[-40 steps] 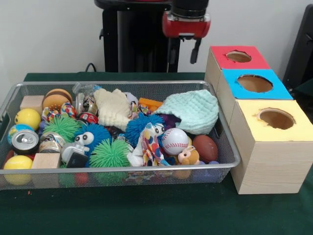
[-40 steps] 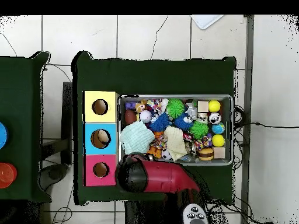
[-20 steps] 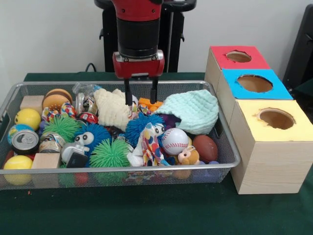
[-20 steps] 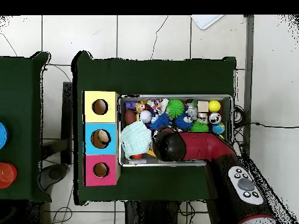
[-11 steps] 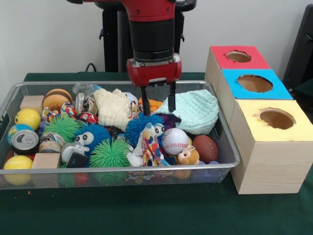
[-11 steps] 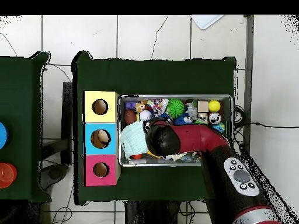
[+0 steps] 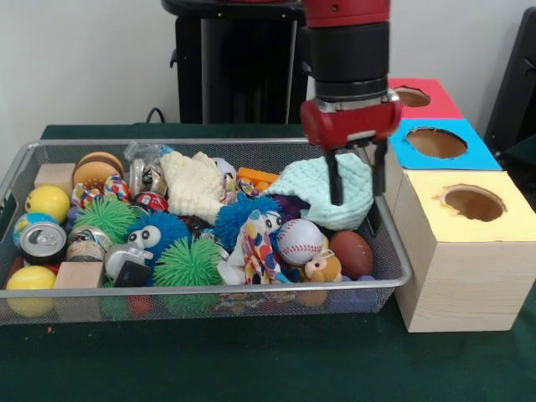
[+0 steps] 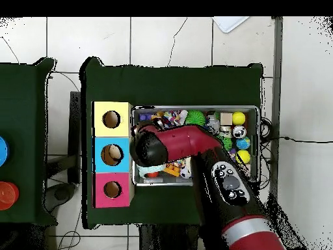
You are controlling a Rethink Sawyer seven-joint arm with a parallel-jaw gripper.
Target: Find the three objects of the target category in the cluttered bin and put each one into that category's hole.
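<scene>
green cloth under all; wire bin [image 7: 394, 251] crammed. gripper [image 7: 358, 174] hangs with fingers apart, empty, over mint cloth [image 7: 322, 191]. tan teddy [image 7: 322, 268] lies beside baseball [image 7: 299, 241]: probably light and squashy, pinch its body.

Mint knitted cloth [image 7: 322, 194] beside brown football [image 7: 351, 253]; baseball [image 7: 299, 241] near blue spiky ball [image 7: 242, 216].

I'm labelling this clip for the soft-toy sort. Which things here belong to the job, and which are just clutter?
Belongs to the job:
wire basket
teddy bear
red-topped box
gripper, open, over the basket's end nearest the boxes

Just lying about:
baseball
mint cloth
green spiky ball
soda can
blue-topped box
yellow-topped box
</scene>
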